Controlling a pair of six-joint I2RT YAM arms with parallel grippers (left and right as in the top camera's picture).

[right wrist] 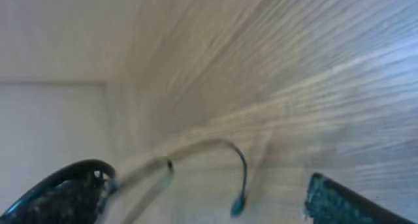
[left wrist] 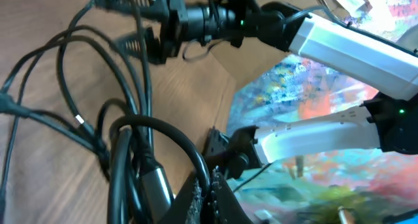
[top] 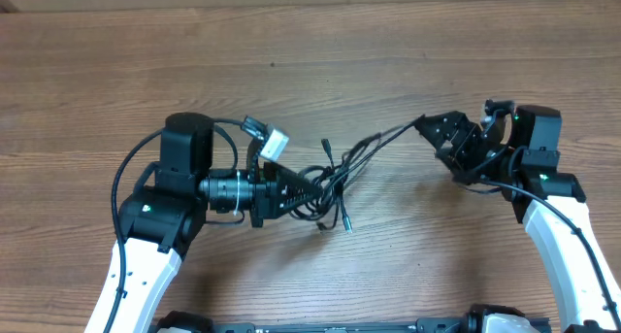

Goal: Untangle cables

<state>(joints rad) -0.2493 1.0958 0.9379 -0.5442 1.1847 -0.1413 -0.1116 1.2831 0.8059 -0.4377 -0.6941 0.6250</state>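
Note:
The cables (top: 335, 173) are thin black cords looped in a small tangle at the middle of the wooden table. My left gripper (top: 303, 189) is shut on the tangle's left side. In the left wrist view its jaws (left wrist: 210, 194) pinch one black cord, and the other loops (left wrist: 124, 139) fan out to the left. One cord runs up and right to my right gripper (top: 434, 131). In the right wrist view that gripper (right wrist: 209, 198) stands wide open. A blurred cord (right wrist: 215, 145) with a small plug end (right wrist: 239, 203) hangs loose between its fingers, unpinched.
The wooden table (top: 320, 61) stretches behind both arms. A thick black arm cable with a white connector (top: 275, 139) arches over my left wrist. In the left wrist view the right arm (left wrist: 196, 21) faces me from across the tangle.

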